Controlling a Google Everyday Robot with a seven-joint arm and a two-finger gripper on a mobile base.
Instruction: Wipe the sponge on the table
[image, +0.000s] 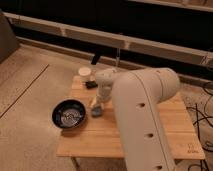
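Low, tool (97, 105) atop sponge (96, 113) on table (155, 131).

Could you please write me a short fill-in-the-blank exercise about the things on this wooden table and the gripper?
1. Near the left edge of the small light slatted-wood table sits a round black ____.
2. The gripper of the big white robot arm points down at a small bluish ____ beside that dish.
3. The small white cup stands at the table's far corner, on the picture's ____ side.
Missing words: bowl; sponge; left.
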